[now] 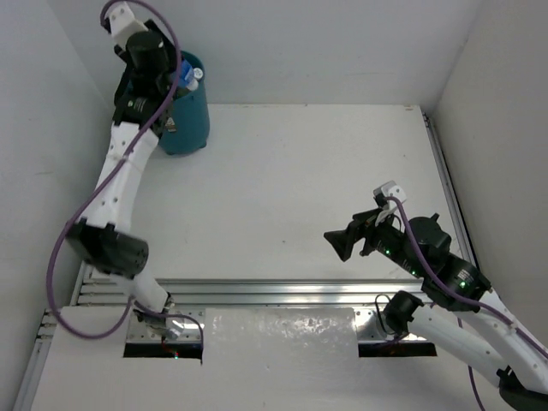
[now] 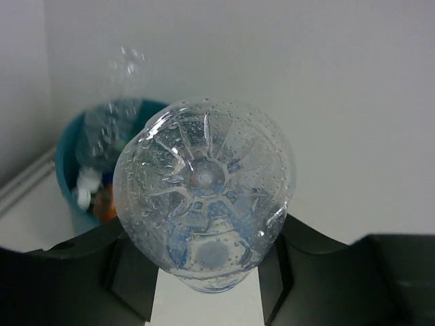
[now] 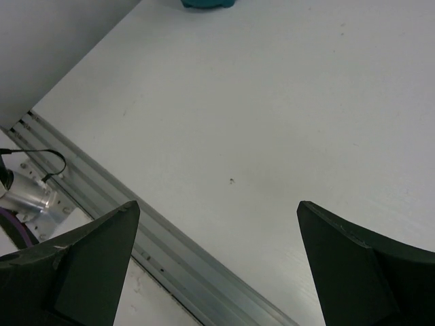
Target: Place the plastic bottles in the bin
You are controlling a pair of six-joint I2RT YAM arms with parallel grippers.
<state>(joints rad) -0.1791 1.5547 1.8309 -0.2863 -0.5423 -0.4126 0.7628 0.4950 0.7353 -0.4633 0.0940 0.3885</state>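
Observation:
The teal bin (image 1: 187, 116) stands at the back left by the wall. My left gripper (image 1: 163, 96) is above its rim. In the left wrist view this gripper (image 2: 204, 255) is shut on a clear bottle (image 2: 204, 176), whose dimpled base faces the camera. The bin (image 2: 66, 157) lies behind it to the left. It holds a clear bottle (image 2: 112, 122), a white cap (image 2: 86, 180) and something orange (image 2: 105, 205). In the top view a blue-labelled, white-capped bottle (image 1: 190, 75) shows at the bin's mouth. My right gripper (image 1: 342, 242) (image 3: 217, 224) is open and empty over the table.
An aluminium rail (image 1: 282, 289) runs along the table's near edge and also shows in the right wrist view (image 3: 170, 265). A second rail (image 1: 445, 180) runs along the right side. White walls close in the left, back and right. The bin's base (image 3: 207, 3) shows at the top of the right wrist view.

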